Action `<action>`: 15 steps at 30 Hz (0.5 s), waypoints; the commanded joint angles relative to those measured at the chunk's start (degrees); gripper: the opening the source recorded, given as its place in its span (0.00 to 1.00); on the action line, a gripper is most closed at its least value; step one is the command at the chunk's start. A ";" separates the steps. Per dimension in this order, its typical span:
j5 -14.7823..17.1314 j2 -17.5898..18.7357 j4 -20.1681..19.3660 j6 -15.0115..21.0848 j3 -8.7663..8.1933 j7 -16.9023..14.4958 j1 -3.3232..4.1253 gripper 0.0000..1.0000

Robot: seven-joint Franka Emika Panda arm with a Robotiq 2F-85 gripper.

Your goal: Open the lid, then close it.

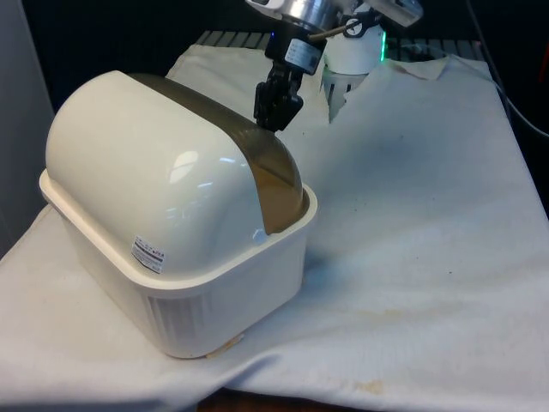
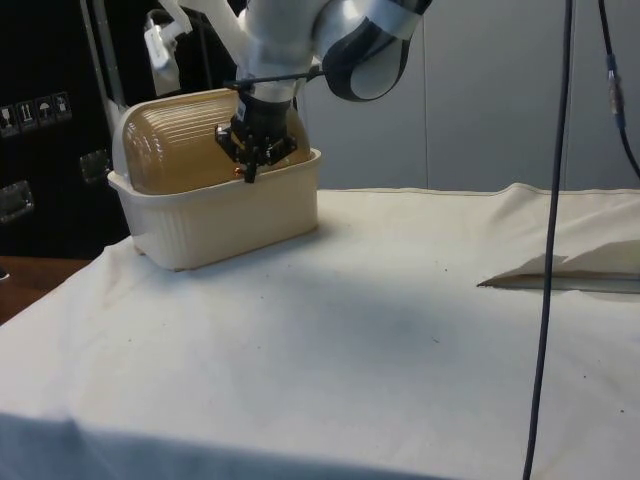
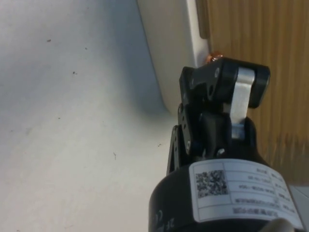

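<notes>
The bread box (image 1: 176, 249), cream with a ribbed base, stands on the front view's left part of the white cloth (image 1: 412, 257), turning its rounded back to that camera. Its translucent brown roll-top lid (image 2: 185, 140) is down over the opening, reaching the tub's rim in the side view, so the box looks closed or very nearly so. The black gripper (image 2: 250, 165) hangs against the lid's lower edge, just above the rim; in the wrist view the gripper (image 3: 224, 96) sits right beside the brown ribbed surface, near a small copper-coloured knob (image 3: 213, 58). The jaws look drawn close together, with nothing visibly between them. Whether this is the start of the opening or the end of the closing cannot be told; if opening is in hand, the next move calls for catching the lid's lower edge and pushing it up and back along its curve
</notes>
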 commanded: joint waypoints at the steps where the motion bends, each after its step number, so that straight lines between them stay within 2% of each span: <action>1: -2.81 0.57 2.01 -0.29 -2.41 2.92 1.55 0.00; 5: -4.35 0.40 2.29 -1.26 -2.12 4.64 1.32 0.00; 6: -2.12 0.11 0.63 -1.15 0.00 2.29 0.00 0.00; 7: -4.70 0.40 2.35 -1.49 -2.06 5.04 1.32 0.00; 14: -7.22 0.11 2.86 -3.21 -1.55 8.14 1.03 0.00; 15: -5.39 0.11 1.66 -3.04 0.00 6.19 0.00 0.00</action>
